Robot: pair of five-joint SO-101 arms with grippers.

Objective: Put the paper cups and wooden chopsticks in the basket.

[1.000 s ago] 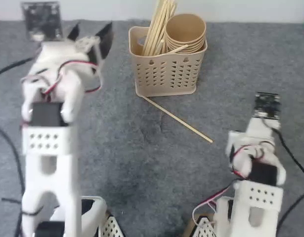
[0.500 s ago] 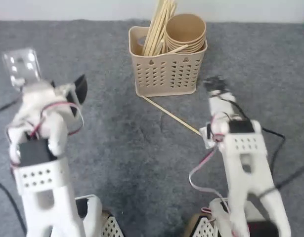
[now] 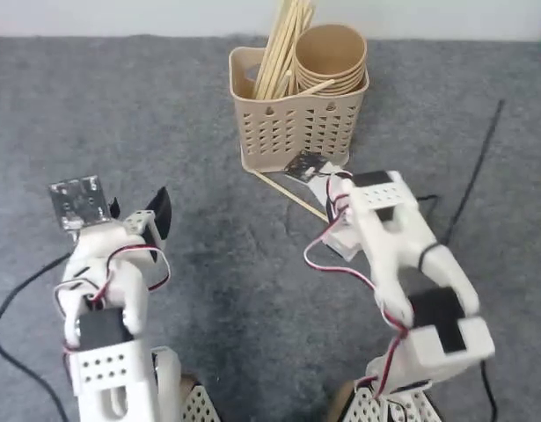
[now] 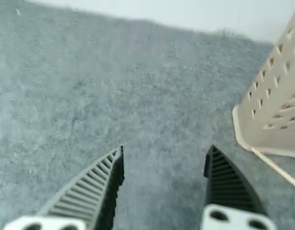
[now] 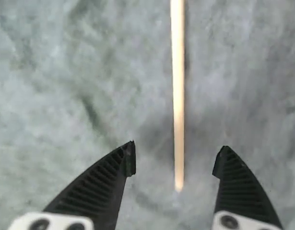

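Grey counter [image 3: 208, 264]: basket [image 3: 292, 132] already holds the stacked paper cups [image 3: 330, 57] and a bundle of chopsticks [image 3: 283, 44]. One loose chopstick [image 5: 177, 96] lies just beside the basket, apparently the only item left. Right hand [image 5: 177, 146] spread wide astride its end; left hand [image 4: 165, 148] wide, empty.

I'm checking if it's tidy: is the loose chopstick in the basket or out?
Out. The chopstick lies flat on the grey mat beside the basket, with the right tool open over it.

The right arm [image 3: 389, 233] hides one end of the chopstick [image 3: 286, 192].
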